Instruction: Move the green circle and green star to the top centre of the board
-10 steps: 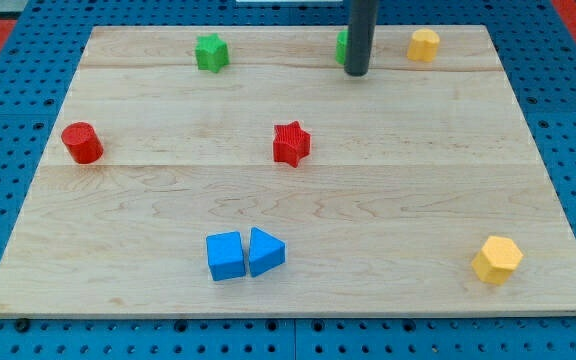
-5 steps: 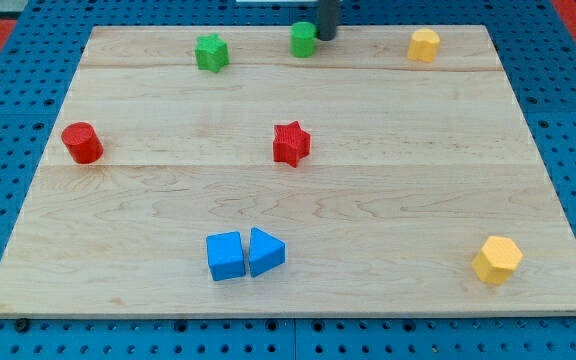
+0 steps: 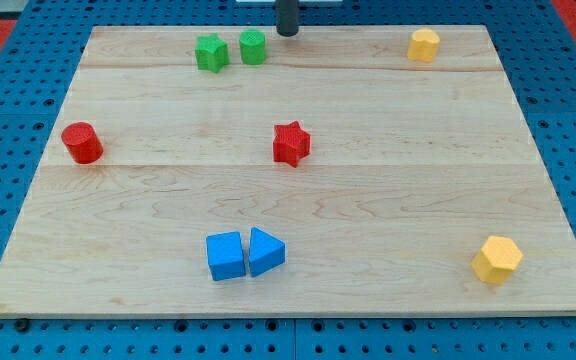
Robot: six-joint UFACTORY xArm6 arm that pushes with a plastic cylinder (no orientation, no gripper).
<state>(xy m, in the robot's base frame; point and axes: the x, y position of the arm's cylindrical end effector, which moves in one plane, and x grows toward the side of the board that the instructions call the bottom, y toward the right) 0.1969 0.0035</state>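
The green circle [image 3: 253, 47] stands near the board's top edge, left of centre. The green star [image 3: 210, 52] stands just to its left, a narrow gap between them. My tip [image 3: 287, 33] is at the top edge of the board, a little to the right of and above the green circle, not touching it. Only the rod's lowest part shows at the view's top.
A red star [image 3: 291, 143] sits mid-board. A red cylinder [image 3: 82, 142] is at the left. A blue cube [image 3: 225, 256] and blue triangle [image 3: 266, 251] stand close together near the bottom. A yellow block [image 3: 424, 44] is top right, a yellow hexagon [image 3: 497, 259] bottom right. The wooden board [image 3: 398, 190] lies on blue pegboard.
The green circle has slid left along the top edge, from right of centre to beside the green star. My tip has moved left and up with it.
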